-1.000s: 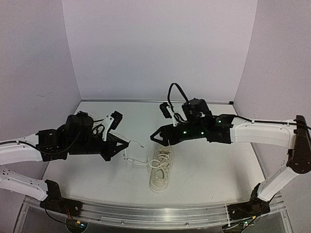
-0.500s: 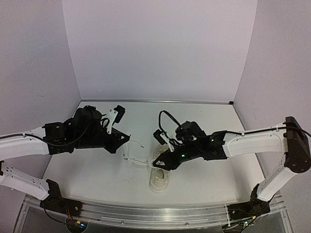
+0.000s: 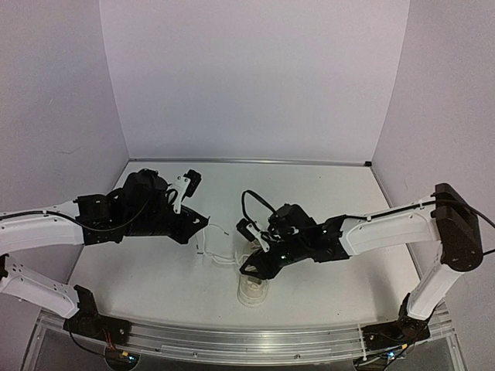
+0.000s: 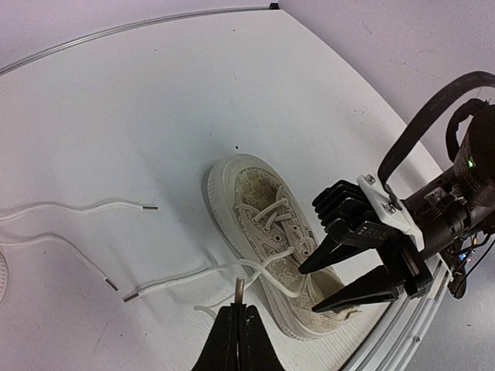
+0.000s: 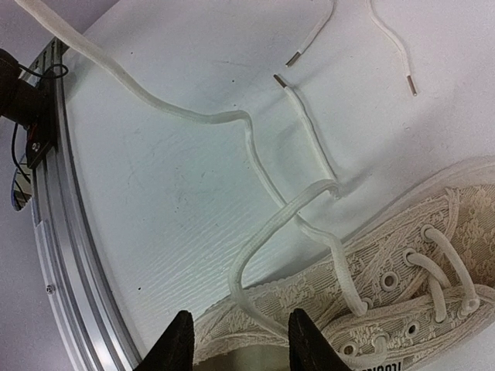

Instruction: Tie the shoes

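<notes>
One cream shoe (image 3: 253, 291) lies near the table's front edge, toe pointing away in the left wrist view (image 4: 255, 205). Its long white laces (image 4: 174, 280) trail off to the left. My left gripper (image 3: 204, 222) is left of the shoe, shut on the metal tip of one lace (image 4: 240, 291). My right gripper (image 3: 249, 267) hangs open over the shoe's heel end (image 5: 309, 309). A raised loop of lace (image 5: 255, 247) rises between its two black fingers (image 5: 179, 340). The right gripper (image 4: 309, 290) also shows in the left wrist view.
An aluminium rail (image 3: 247, 342) runs along the near table edge, close below the shoe (image 5: 54, 193). Loose lace ends with metal tips (image 5: 288, 59) lie on the white tabletop beyond the shoe. Walls enclose the back and both sides.
My right gripper has come down and toward the front onto the shoe's heel end, its jaws narrowing. The left arm has shifted slightly rightward, still shut on the lace tip.
</notes>
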You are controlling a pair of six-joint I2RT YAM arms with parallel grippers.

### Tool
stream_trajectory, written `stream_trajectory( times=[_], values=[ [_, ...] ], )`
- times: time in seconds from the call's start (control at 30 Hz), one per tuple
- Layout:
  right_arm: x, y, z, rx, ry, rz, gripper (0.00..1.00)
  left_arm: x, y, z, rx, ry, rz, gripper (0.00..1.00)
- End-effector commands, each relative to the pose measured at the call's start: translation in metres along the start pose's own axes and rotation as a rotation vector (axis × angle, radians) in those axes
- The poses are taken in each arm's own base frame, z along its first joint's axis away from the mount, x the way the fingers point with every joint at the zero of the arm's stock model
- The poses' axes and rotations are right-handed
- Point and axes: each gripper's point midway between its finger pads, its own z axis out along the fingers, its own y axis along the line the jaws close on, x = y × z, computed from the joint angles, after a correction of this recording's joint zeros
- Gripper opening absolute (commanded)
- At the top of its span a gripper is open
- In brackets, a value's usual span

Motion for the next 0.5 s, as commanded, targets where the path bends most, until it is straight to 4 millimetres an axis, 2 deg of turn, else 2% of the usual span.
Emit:
stream_trajectory(
  times=[0.0,0.17,0.3,0.47],
  values=[
    [-0.017,0.003,0.005,0.011,-0.045,-0.042,0.37,-0.034,-0.011,-0.006,0.039,-0.092,-0.032,0.0],
    [-0.018,-0.002,0.003,0.045,-0.051,-0.046,0.3,-0.037,-0.009,-0.004,0.036,-0.095,-0.039,0.0],
    [-0.025,-0.004,-0.006,0.075,-0.074,-0.051,0.17,-0.035,-0.007,-0.001,0.03,-0.087,-0.037,0.0],
    [-0.038,-0.004,-0.026,0.106,-0.125,-0.067,0.0,-0.032,-0.003,0.006,0.011,-0.079,0.006,0.0]
  ],
)
